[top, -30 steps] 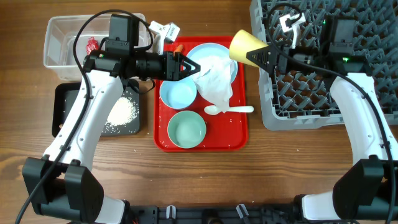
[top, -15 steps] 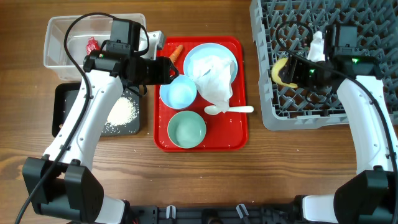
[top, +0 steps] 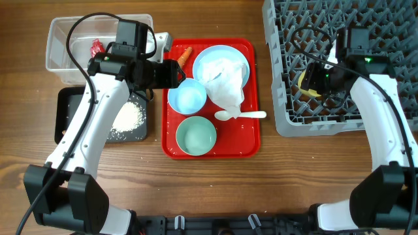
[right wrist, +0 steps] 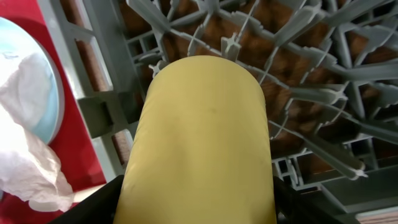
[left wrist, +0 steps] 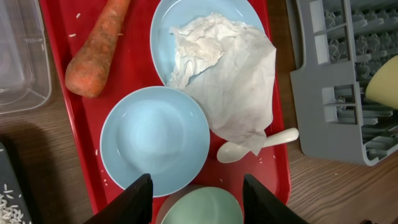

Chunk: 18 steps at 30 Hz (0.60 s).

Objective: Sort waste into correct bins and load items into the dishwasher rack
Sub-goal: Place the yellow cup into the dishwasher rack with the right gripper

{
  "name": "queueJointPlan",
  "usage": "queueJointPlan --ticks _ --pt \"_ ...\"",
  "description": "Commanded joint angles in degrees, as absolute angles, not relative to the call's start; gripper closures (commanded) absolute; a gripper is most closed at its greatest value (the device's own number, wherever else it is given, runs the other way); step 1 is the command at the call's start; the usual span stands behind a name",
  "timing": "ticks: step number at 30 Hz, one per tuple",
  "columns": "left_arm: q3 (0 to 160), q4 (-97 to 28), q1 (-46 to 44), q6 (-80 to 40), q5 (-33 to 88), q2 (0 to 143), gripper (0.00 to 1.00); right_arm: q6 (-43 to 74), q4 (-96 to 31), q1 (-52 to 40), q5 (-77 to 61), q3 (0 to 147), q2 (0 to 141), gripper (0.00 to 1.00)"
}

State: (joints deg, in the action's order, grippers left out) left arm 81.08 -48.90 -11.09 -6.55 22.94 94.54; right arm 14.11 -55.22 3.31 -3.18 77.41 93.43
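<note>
From where I sit, this reads as a robot lab bench staged as a kitchen clean-up. My left arm [top: 91,130] and right arm [top: 385,130] stand at the near edge of a wooden table [top: 274,176], with cables [top: 78,32] looping over them. The kitchen things sit straight on the wood: a grey rack [top: 277,78] with a cup [right wrist: 199,143] over it, a red tray [top: 245,137] carrying a plate [top: 204,62], blue bowl [top: 187,96], green bowl [top: 196,136] and spoon [top: 245,115], plus a clear tub [top: 65,52] and a black tray [top: 68,111] holding rice [top: 127,117].
</note>
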Motion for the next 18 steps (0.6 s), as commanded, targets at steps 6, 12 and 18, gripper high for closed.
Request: queueJointPlan --ticks 6,12,18 --pt "81.65 -48.95 -10.87 -6.28 22.39 94.63 0.53 13.47 -52.77 3.18 -8.32 78.65 97.30 0.14" --pt "81.65 -48.95 -10.87 -6.28 22.39 94.63 0.53 13.50 -51.11 3.18 -10.90 79.11 97.14 0.12" --pt "81.65 -48.95 -10.87 -6.28 22.41 94.63 0.53 12.25 -53.52 3.18 -12.58 84.97 95.61 0.12"
